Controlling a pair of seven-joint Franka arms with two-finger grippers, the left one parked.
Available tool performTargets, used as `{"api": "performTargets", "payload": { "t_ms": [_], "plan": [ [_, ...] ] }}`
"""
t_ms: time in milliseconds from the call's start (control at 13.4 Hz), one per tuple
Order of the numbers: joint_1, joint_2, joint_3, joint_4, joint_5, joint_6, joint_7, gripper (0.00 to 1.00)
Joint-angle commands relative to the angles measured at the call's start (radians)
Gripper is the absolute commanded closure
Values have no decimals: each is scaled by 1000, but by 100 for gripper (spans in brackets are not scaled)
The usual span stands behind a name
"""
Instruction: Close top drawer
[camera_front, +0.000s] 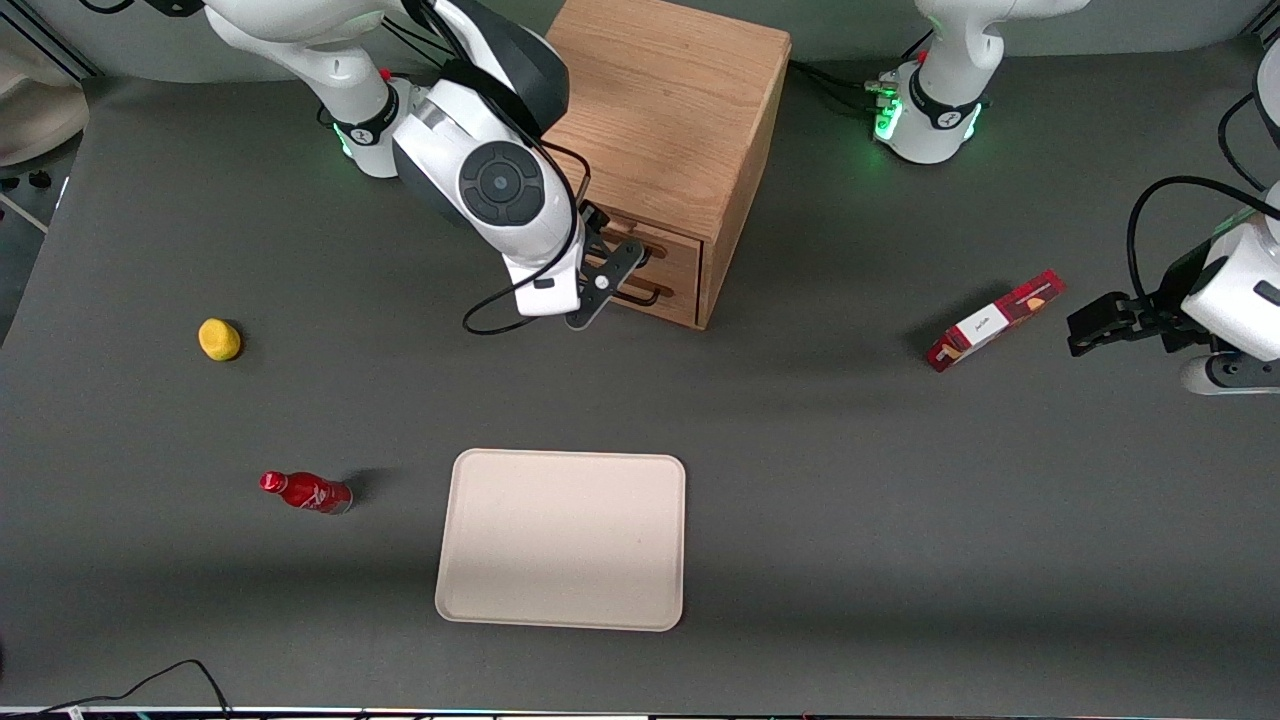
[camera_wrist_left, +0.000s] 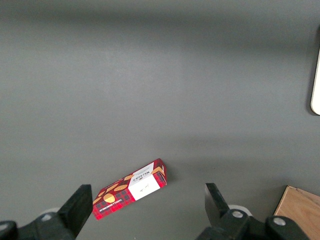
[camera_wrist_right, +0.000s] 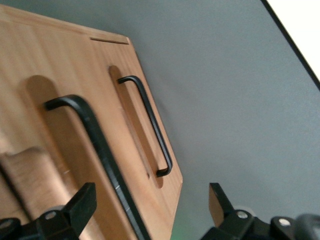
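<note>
The dark grey desk (camera_front: 800, 500) carries an oak cabinet (camera_front: 665, 110) with its drawer fronts turned toward the front camera and slightly toward the working arm's end. A cream tray (camera_front: 562, 538) lies nearer the camera, and a red biscuit box (camera_front: 993, 321) sits toward the parked arm's end. Toward the working arm's end are a red bottle (camera_front: 305, 491) lying on its side and a small yellow fruit (camera_front: 219, 339).

The top drawer (camera_wrist_right: 30, 145) seems to be shut, flush with the cabinet, with its black wire handle (camera_wrist_right: 95, 150) running lengthwise across the front, above the twin lower drawer front (camera_wrist_right: 137, 127).

The hand (camera_front: 610, 285) hangs directly in front of that panel, very near it, fingers spread open and holding nothing, one finger at the handle. The wrist leans over from the working arm's end. Were it open, closing would likely call for a straight push into the cabinet, square to the handle's long axis.
</note>
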Motion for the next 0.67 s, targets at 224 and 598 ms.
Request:
{"api": "performTargets", "payload": {
  "t_ms": [224, 598],
  "plan": [
    [-4, -65, 12, 177, 70, -76, 206, 0],
    [-39, -344, -64, 198, 57, -234, 774, 0]
  ]
}}
